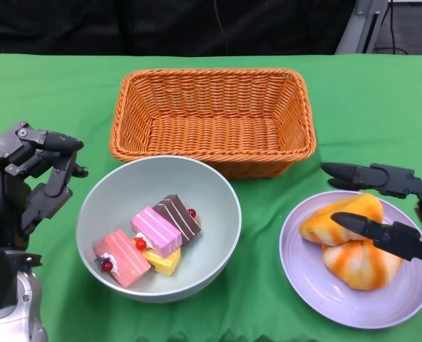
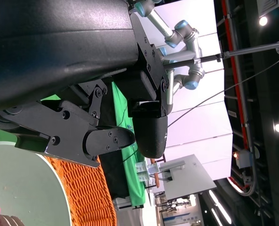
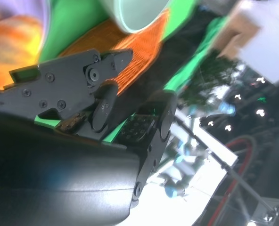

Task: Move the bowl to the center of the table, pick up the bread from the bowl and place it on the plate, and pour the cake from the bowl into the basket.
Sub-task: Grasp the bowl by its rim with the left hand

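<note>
Grey-green bowl (image 1: 159, 226), cakes (image 1: 150, 239) inside, mid-front of table (image 1: 382, 100); bread (image 1: 353, 239) on plate (image 1: 318, 285); left hand (image 1: 33, 178) and right hand (image 1: 382, 206) both released.

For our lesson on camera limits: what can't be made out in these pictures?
- Bread on the plate: head view, partly covered by the right hand.
- Yellow cake in the bowl: head view, mostly under the pink cake.
- Bread: right wrist view, blurred and cut off by the edge.

Green-covered table (image 1: 382, 92), dark backdrop (image 1: 161, 25) behind; white partitions (image 2: 201, 117) and ceiling spotlights (image 2: 263, 8) beyond.
</note>
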Robot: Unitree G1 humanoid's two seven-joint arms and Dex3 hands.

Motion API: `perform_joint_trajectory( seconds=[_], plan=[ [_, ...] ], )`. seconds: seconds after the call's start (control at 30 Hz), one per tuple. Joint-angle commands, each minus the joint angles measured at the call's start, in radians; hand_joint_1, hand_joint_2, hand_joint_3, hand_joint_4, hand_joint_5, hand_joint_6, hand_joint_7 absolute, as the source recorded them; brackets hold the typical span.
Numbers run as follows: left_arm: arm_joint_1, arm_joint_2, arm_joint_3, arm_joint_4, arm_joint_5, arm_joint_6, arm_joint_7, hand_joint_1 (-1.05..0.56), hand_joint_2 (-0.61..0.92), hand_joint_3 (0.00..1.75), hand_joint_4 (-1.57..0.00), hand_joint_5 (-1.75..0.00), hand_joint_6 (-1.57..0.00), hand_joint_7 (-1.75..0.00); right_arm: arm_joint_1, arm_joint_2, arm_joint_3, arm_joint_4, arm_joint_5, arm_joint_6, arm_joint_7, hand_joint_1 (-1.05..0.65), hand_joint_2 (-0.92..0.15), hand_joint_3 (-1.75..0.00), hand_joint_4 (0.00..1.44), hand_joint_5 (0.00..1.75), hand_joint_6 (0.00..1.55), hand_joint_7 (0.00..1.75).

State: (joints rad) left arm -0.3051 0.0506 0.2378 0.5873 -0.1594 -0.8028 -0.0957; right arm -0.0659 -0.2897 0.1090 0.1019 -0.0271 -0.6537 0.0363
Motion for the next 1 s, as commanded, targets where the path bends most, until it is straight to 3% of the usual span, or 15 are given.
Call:
perform_joint_trajectory(
  seconds=[0.03,0.13,0.2,0.3,0.33,0.37,0.43,0.53,0.63,0.7,0.77,0.83,0.87,1.0],
  plan=[
    [-0.007,0.017,0.002,-0.002,-0.013,-0.015,-0.016,-0.10,0.84,0.55,-0.85,-1.43,-0.90,-0.97,-0.023,0.035,0.011,-0.006,0.118,0.013,0.090,-0.07,-0.91,-0.07,0.72,0.88,0.88,0.20],
    [0.002,0.016,0.003,-0.011,-0.015,-0.012,-0.020,-0.11,0.84,0.54,-0.86,-1.42,-0.92,-0.96,-0.030,0.067,0.012,-0.015,0.178,0.046,0.153,-0.06,-0.91,-0.08,0.65,1.08,0.83,0.34],
    [0.010,0.016,0.001,-0.022,-0.018,-0.007,-0.026,-0.11,0.84,0.54,-0.86,-1.42,-0.92,-0.95,-0.033,0.088,0.007,-0.018,0.190,0.058,0.174,-0.11,-0.89,-0.10,0.65,1.22,0.72,0.69],
    [0.020,0.019,-0.002,-0.028,-0.032,-0.007,-0.048,-0.11,0.84,0.53,-0.85,-1.42,-0.92,-0.94,-0.033,0.118,0.000,-0.021,0.193,0.067,0.189,-0.16,-0.86,-0.17,0.67,1.35,0.65,0.97],
    [0.023,0.018,-0.003,-0.032,-0.037,-0.004,-0.054,-0.11,0.84,0.53,-0.85,-1.42,-0.92,-0.94,-0.032,0.126,-0.002,-0.019,0.184,0.063,0.191,-0.17,-0.81,-0.27,0.67,1.39,0.64,1.06],
    [0.027,0.020,-0.003,-0.036,-0.036,-0.003,-0.057,-0.11,0.83,0.53,-0.85,-1.42,-0.92,-0.94,-0.030,0.134,-0.004,-0.018,0.177,0.059,0.192,-0.19,-0.69,-0.51,0.67,1.44,0.63,1.17],
    [0.034,0.023,-0.004,-0.040,-0.033,-0.005,-0.061,-0.12,0.83,0.52,-0.85,-1.42,-0.93,-0.93,-0.025,0.148,-0.006,-0.020,0.162,0.054,0.192,-0.22,-0.55,-0.78,0.67,1.51,0.65,1.27],
    [0.051,0.032,-0.014,-0.055,-0.045,-0.005,-0.093,-0.11,0.84,0.52,-0.83,-1.41,-0.92,-0.93,-0.015,0.171,-0.007,-0.031,0.164,0.055,0.195,-0.23,-0.48,-0.93,0.68,1.57,0.64,1.37],
    [0.060,0.062,-0.028,-0.047,-0.048,-0.056,-0.160,-0.11,0.89,0.45,-0.78,-1.39,-0.90,-0.87,-0.012,0.193,-0.008,-0.042,0.179,0.060,0.201,-0.26,-0.46,-0.97,0.70,1.61,0.60,1.46],
    [0.061,0.082,-0.031,-0.039,-0.041,-0.096,-0.189,-0.13,0.91,0.37,-0.77,-1.28,-0.91,-0.68,-0.009,0.206,-0.009,-0.051,0.176,0.066,0.197,-0.27,-0.43,-1.03,0.72,1.64,0.60,1.49],
    [0.069,0.103,-0.041,-0.048,-0.053,-0.112,-0.232,-0.26,0.92,0.20,-0.82,-0.93,-0.97,-0.33,-0.008,0.216,-0.012,-0.054,0.177,0.065,0.198,-0.29,-0.38,-1.15,0.72,1.66,0.59,1.51],
    [0.091,0.146,-0.064,-0.072,-0.055,-0.141,-0.295,-0.36,0.92,0.13,-0.80,-0.65,-0.93,-0.12,-0.007,0.222,-0.017,-0.054,0.186,0.064,0.203,-0.28,-0.36,-1.17,0.71,1.67,0.59,1.51],
    [0.100,0.164,-0.071,-0.081,-0.055,-0.152,-0.318,-0.40,0.92,0.12,-0.81,-0.43,-0.87,-0.05,-0.007,0.225,-0.019,-0.054,0.187,0.066,0.204,-0.28,-0.36,-1.19,0.71,1.67,0.59,1.51],
    [0.167,0.261,-0.108,-0.183,-0.103,-0.138,-0.441,-0.48,0.92,0.11,-0.68,-0.17,-0.72,0.00,-0.003,0.227,-0.026,-0.062,0.193,0.091,0.210,-0.28,-0.35,-1.19,0.69,1.68,0.58,1.50]
  ],
)
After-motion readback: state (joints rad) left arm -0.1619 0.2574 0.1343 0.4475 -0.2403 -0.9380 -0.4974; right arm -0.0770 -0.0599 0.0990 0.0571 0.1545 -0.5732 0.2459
